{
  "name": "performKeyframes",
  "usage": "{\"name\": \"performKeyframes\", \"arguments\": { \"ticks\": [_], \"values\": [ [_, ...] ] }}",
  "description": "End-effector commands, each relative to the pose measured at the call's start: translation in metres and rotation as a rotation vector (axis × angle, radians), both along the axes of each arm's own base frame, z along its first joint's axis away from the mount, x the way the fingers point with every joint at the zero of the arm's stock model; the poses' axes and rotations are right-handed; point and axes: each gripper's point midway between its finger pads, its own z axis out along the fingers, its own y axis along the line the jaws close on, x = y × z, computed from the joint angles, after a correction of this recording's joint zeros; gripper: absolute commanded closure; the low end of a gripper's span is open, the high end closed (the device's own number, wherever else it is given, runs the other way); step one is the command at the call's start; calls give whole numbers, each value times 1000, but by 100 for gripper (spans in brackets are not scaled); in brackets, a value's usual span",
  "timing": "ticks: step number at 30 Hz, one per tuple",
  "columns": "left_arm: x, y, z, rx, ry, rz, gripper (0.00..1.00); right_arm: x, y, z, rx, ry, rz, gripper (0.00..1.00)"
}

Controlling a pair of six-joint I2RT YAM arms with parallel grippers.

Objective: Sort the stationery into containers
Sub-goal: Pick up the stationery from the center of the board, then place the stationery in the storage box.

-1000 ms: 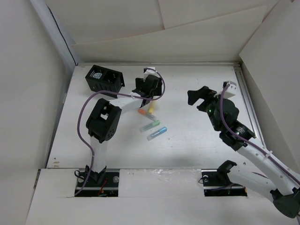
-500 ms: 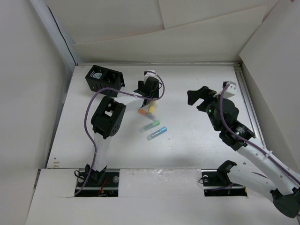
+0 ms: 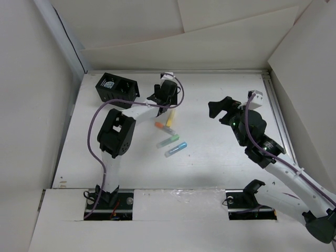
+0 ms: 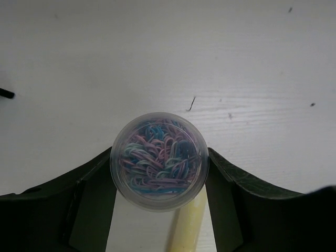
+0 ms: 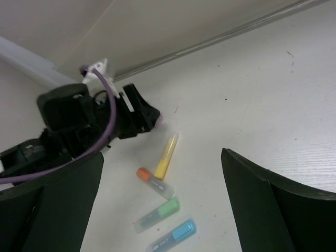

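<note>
My left gripper is shut on a small round clear tub full of purple, blue and pink clips, the greyish-purple roll. It holds the tub just over the far end of the yellow highlighter. The yellow, orange, green and blue highlighters lie together mid-table. The black mesh organiser stands at the far left, with a blue-and-white roll in it. My right gripper is open and empty, hanging right of the pens. It looks down on them in the right wrist view.
White walls close the table at the back and on both sides. The left arm's purple cable loops over the left part of the table. A metal rail runs along the right edge.
My left gripper, with the round tub in it, has moved a little toward the far edge, and the left elbow has shifted. The right arm has barely moved.
</note>
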Motion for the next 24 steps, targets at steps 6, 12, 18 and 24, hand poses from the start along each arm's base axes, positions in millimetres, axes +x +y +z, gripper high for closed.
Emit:
{"name": "performKeyframes", "arguments": {
  "ticks": [6, 12, 18, 24],
  "values": [
    [41, 79, 204, -178, -328, 125, 50, 1, 1, 14, 25, -43, 8, 0],
    [66, 197, 216, -226, -336, 313, 49, 0, 4, 14, 26, -43, 27, 0],
    [73, 282, 188, -229, -288, 485, 49, 0, 6, 17, 32, -50, 37, 0],
    [71, 307, 177, -172, -272, 520, 49, 1, 9, 14, 28, -42, 46, 0]
  ]
}}
